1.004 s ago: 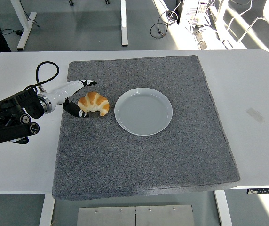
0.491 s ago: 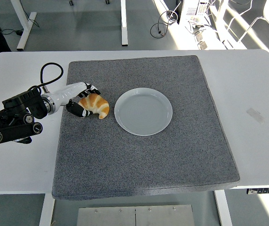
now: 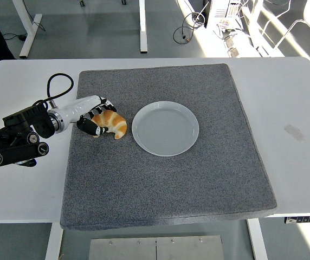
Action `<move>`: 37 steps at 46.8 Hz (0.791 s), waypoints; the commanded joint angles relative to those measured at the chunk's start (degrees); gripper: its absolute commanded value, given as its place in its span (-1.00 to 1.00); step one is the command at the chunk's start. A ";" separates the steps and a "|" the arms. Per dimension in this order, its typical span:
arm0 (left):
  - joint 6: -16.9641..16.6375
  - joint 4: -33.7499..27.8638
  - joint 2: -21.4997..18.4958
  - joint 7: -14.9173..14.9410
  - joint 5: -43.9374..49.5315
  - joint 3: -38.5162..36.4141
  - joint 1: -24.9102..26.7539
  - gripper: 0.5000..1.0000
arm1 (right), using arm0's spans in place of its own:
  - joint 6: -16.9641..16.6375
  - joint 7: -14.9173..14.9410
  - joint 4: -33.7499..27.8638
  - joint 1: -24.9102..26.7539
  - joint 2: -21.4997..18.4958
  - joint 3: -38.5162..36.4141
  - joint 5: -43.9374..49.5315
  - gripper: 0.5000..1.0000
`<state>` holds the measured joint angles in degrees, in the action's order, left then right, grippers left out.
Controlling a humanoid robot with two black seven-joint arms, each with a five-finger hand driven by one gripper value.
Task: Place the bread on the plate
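Note:
A golden croissant (image 3: pixel 111 122) lies on the grey mat (image 3: pixel 166 179), just left of the white plate (image 3: pixel 165 128). My left hand (image 3: pixel 96 117) reaches in from the left and its fingers are curled around the croissant's left end, several above and one below. The croissant still rests on the mat, a short gap away from the plate's rim. The plate holds nothing. My right arm does not show.
The grey mat covers the middle of the white table (image 3: pixel 296 103). A black cable (image 3: pixel 57 86) loops above my left forearm. A small piece of tape (image 3: pixel 294 131) lies on the table at the right.
My left hand has closed from spread fingers onto the croissant's left end. The croissant has shifted slightly.

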<state>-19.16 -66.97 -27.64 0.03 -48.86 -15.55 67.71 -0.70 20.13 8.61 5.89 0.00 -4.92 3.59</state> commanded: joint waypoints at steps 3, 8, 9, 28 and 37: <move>0.52 -0.01 -0.49 -0.82 0.61 0.52 0.85 -1.00 | 0.00 0.00 0.00 0.00 0.00 0.00 0.01 1.00; 2.11 -0.01 -0.93 -1.26 1.05 2.80 1.38 -1.00 | 0.00 0.00 0.00 0.00 0.00 0.00 0.01 1.00; 2.46 -0.01 -1.19 -1.26 1.05 3.33 1.38 -1.00 | 0.00 0.00 0.00 0.00 0.00 0.00 0.01 1.00; 3.60 -0.27 -2.69 -1.08 0.70 6.14 4.98 -1.00 | 0.00 0.00 0.00 0.00 0.00 0.00 -0.07 1.00; 3.69 -1.06 -2.51 -1.08 0.26 7.20 7.26 -1.00 | 0.00 0.00 0.00 0.00 0.00 0.00 0.01 1.00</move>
<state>-15.46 -67.87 -30.26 -1.05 -48.59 -8.52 74.33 -0.70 20.13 8.61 5.94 0.00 -4.92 3.59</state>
